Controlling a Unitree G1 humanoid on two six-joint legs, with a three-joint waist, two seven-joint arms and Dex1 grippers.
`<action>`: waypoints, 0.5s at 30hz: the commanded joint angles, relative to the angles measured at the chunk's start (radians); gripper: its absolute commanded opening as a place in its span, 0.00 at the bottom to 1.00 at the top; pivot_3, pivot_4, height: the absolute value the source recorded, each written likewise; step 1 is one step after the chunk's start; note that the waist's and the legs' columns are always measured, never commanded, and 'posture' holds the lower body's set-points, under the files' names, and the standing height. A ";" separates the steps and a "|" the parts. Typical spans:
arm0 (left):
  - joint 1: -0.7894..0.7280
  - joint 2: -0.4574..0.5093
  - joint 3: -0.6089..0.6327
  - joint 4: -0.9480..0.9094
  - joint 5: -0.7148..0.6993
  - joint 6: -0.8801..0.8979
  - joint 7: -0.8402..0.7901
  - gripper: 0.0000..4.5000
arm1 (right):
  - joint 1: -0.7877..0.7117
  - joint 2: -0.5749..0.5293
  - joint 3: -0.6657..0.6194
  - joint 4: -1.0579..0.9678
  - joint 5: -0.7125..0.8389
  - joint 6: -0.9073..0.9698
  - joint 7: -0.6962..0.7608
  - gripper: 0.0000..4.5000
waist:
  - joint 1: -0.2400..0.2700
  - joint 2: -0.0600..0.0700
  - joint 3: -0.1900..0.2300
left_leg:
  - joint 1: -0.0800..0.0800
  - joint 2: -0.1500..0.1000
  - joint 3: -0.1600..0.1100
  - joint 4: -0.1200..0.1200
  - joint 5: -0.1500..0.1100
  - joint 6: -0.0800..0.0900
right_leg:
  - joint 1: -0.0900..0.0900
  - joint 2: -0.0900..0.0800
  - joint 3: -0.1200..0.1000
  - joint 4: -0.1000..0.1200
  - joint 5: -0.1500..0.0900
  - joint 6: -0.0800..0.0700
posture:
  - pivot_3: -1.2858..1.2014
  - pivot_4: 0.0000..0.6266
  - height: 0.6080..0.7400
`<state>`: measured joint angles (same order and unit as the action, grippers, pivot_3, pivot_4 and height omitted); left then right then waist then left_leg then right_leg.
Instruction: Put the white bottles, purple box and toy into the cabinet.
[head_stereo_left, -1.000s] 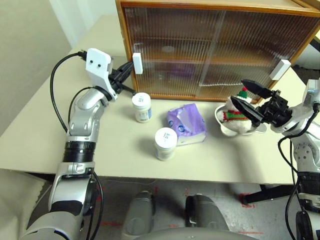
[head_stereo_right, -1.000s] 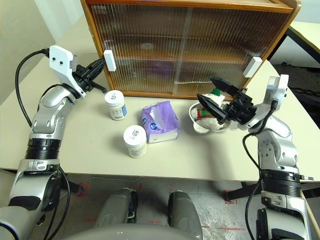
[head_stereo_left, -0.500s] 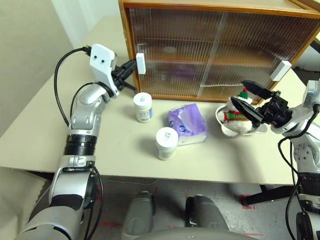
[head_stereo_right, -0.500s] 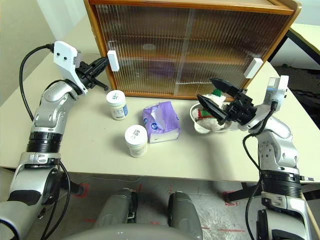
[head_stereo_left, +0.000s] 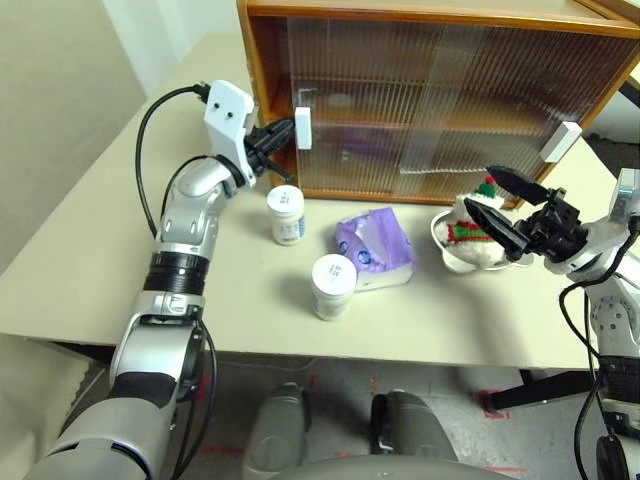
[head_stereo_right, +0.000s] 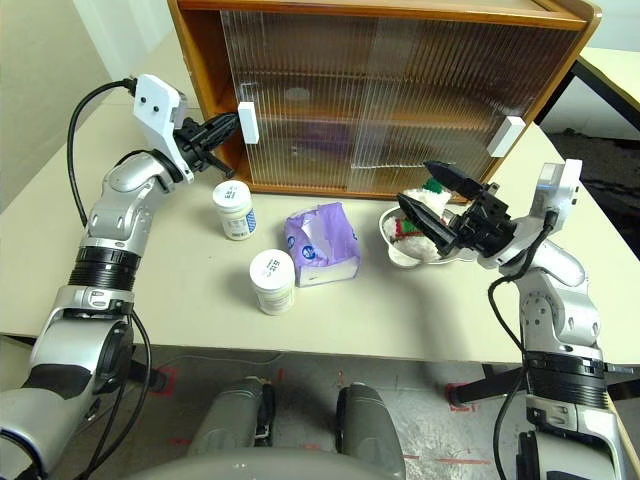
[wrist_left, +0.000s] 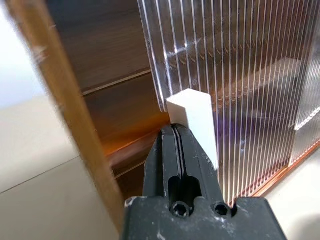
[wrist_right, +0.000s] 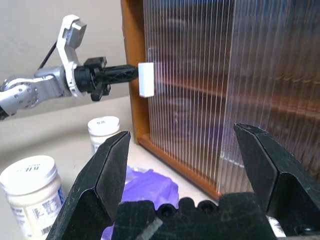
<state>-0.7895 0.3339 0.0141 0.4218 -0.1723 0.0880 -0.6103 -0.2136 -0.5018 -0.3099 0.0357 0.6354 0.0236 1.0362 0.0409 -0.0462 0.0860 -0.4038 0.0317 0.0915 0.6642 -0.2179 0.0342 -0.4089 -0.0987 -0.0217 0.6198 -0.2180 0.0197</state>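
My left gripper (head_stereo_left: 283, 130) is shut, its tips pressed against the white handle (head_stereo_left: 302, 128) of the left sliding door of the cabinet (head_stereo_left: 440, 18). A narrow gap stands open at the cabinet's left side. The left wrist view shows the shut fingers (wrist_left: 175, 137) against that handle (wrist_left: 192, 117). Two white bottles (head_stereo_left: 285, 214) (head_stereo_left: 331, 286) stand on the table in front of the cabinet. The purple box (head_stereo_left: 373, 249) lies to their right. The toy (head_stereo_left: 472, 232) sits in a steel bowl further right. My right gripper (head_stereo_left: 479, 188) hangs open just above the toy, holding nothing.
The steel bowl (head_stereo_left: 455, 260) stands near the cabinet's right half. The right door, with its white handle (head_stereo_left: 563, 140), is closed. The beige table (head_stereo_left: 90, 270) has bare room at the left and along its front edge (head_stereo_left: 300, 352).
My left gripper has moved right with the handle, and the left door has slid right, opening a gap at the cabinet's left side. The right gripper has stayed put.
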 joint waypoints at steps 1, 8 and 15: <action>-0.043 -0.026 -0.034 0.031 0.014 -0.013 -0.026 0.01 | 0.015 0.012 -0.019 -0.035 0.027 -0.004 -0.010 1.00 | -0.001 0.000 0.000 | 0.000 0.000 0.000 0.000 0.000 0.000 | 0.000 0.000 0.000 0.000 0.000 0.000 | 0.53 0.02 1.00; -0.097 -0.058 -0.069 0.091 0.040 -0.038 -0.062 0.01 | 0.026 0.025 -0.015 -0.081 0.084 0.018 0.020 1.00 | -0.013 0.001 -0.001 | -0.001 -0.001 0.000 0.001 0.000 0.000 | 0.000 0.003 0.001 0.000 0.000 0.000 | 0.53 0.02 1.00; -0.149 -0.093 -0.078 0.180 0.051 -0.076 -0.077 0.01 | 0.018 0.015 0.023 -0.108 0.102 0.068 0.051 1.00 | -0.030 0.001 -0.002 | 0.000 0.000 -0.001 0.002 0.000 0.000 | 0.000 0.005 0.001 0.000 0.001 0.000 | 0.51 0.02 1.00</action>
<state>-0.9132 0.2491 -0.0502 0.5733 -0.1352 0.0299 -0.6732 -0.1932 -0.4797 -0.3015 -0.0529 0.7351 0.0809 1.0779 0.0109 -0.0453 0.0841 -0.4043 0.0318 0.0907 0.6662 -0.2178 0.0342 -0.4090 -0.0938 -0.0200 0.6197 -0.2173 0.0191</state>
